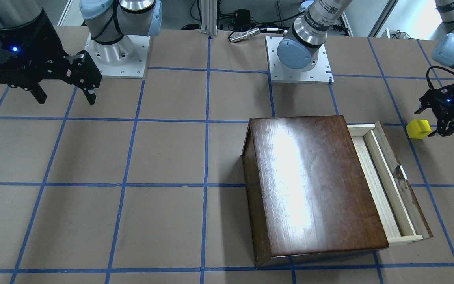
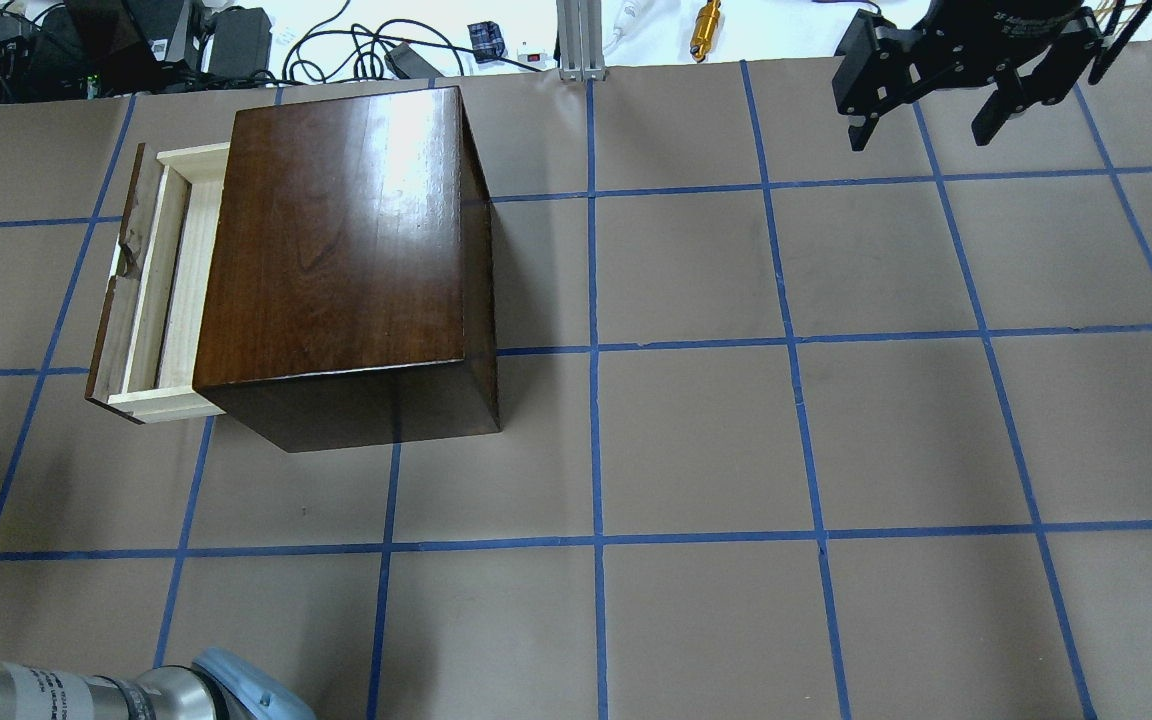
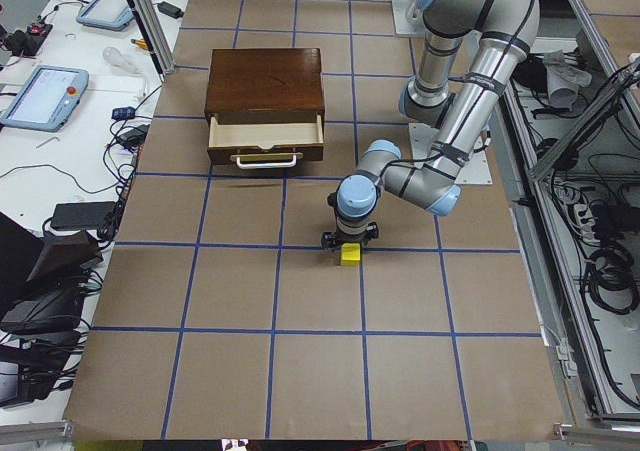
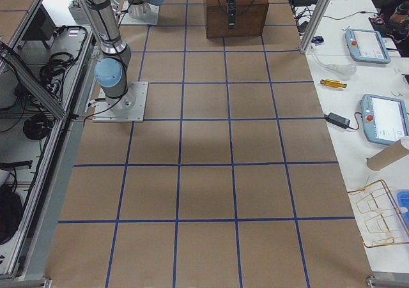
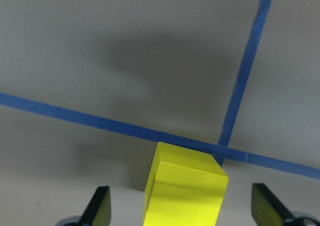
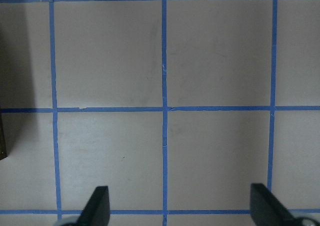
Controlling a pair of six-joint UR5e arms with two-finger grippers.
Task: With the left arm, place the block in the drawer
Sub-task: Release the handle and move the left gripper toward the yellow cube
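Right, we are looking down the left wrist camera and seeing the block (image 5: 185, 186) up close: a plain yellow cube with smooth faces. One vertical edge is turning toward the lens. It is sitting on the brown paper table (image 1: 172, 157) right at a crossing of blue tape lines. The left gripper (image 5: 185, 211) is standing spread wide around it, with clear gaps on both sides, so nothing is touching.

From overhead we are only catching a sliver of that cube at the frame's left edge, and the claw is not showing there. The left side view is giving us what the others hide: the drawer (image 3: 265, 136) with its dark front and white handle (image 3: 265, 158) facing that camera. The drawer is sticking partway out of the glossy dark box (image 1: 313, 181). It is a long tray of pale raw wood, its length lying along the box's open side. The cube is resting well apart from it.

Over on the far side, the right gripper (image 1: 66, 98) is hanging above the table with its fingers apart, gripping nothing.
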